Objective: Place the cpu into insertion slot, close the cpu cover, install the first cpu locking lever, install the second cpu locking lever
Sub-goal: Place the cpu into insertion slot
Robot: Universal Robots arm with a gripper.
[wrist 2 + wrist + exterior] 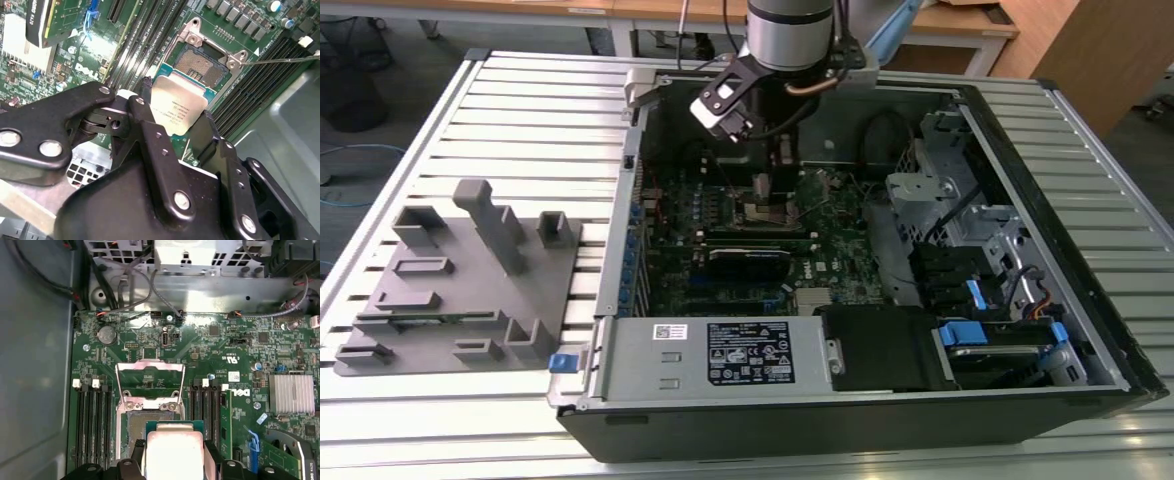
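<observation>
My gripper is shut on the cpu, a flat square chip with a silver-grey top, held by its edges between the black fingers. The cpu hangs tilted just above the near edge of the insertion slot, whose dark centre lies bare inside a silvery rim. In the first wrist view the cpu cover stands raised on the far side of the insertion slot. A thin metal locking lever sticks out beside the slot. In the exterior view the gripper reaches down into the case over the insertion slot.
The open computer case lies on a slatted metal table. Black memory slots flank the socket on both sides. A graphics card, a finned heatsink, cables and a drive cage crowd the inside. A grey fixture block sits on the exterior view's left.
</observation>
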